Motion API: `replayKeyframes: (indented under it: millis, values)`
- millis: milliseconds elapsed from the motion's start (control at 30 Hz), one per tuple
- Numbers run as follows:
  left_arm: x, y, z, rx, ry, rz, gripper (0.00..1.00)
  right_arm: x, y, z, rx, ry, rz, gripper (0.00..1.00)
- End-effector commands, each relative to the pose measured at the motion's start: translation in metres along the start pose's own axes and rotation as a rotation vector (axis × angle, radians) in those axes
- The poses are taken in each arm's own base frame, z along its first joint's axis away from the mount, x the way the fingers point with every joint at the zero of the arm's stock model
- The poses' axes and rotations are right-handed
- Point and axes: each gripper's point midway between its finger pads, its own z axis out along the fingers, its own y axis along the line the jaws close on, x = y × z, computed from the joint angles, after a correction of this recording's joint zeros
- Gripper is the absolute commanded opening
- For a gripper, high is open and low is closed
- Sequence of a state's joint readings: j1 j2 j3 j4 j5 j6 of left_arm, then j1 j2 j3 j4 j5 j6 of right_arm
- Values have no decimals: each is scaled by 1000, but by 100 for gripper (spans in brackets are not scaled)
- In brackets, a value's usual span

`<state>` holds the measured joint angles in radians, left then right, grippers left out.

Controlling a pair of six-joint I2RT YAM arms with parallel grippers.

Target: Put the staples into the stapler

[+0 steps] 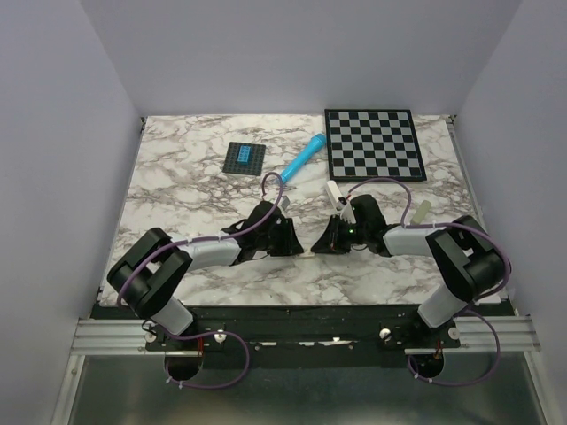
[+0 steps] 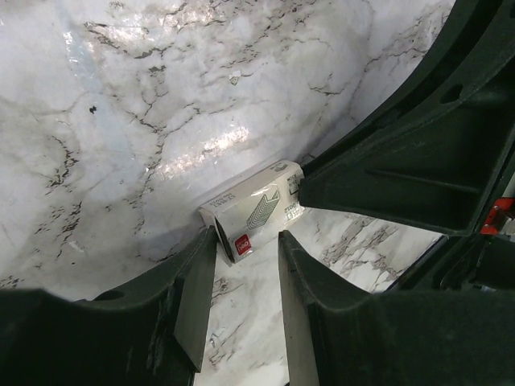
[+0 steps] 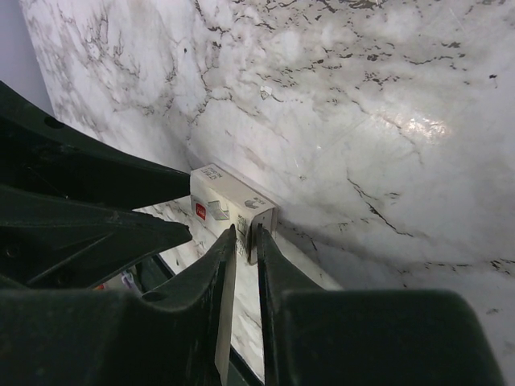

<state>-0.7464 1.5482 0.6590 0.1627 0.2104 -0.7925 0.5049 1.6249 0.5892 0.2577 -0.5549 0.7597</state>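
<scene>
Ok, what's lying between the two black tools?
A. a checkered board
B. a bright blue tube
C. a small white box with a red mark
C: the small white box with a red mark lies on the marble table between the left tool and the right tool.

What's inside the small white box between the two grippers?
Nothing inside shows. Only the printed outer faces of the white box, lying on the marble table, are visible. The right gripper meets one end and the left gripper straddles the other, partly covering both.
</scene>
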Motion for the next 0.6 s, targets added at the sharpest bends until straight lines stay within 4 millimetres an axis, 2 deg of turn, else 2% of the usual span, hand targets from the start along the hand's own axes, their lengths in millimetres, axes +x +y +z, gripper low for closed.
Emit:
replayKeyframes:
  millis: [0,267,500,567]
  values:
    - [-1,-6,2,16,19,11,45,7,3,5,-32,31,-5,25]
    - [0,-6,4,15,27,13,45,8,3,9,-41,44,1,25]
    - [-2,-2,-1,-8,6,11,45,8,3,6,-38,35,-10,2]
    - [-2,0,-2,-18,1,9,45,6,4,6,-34,28,-17,1]
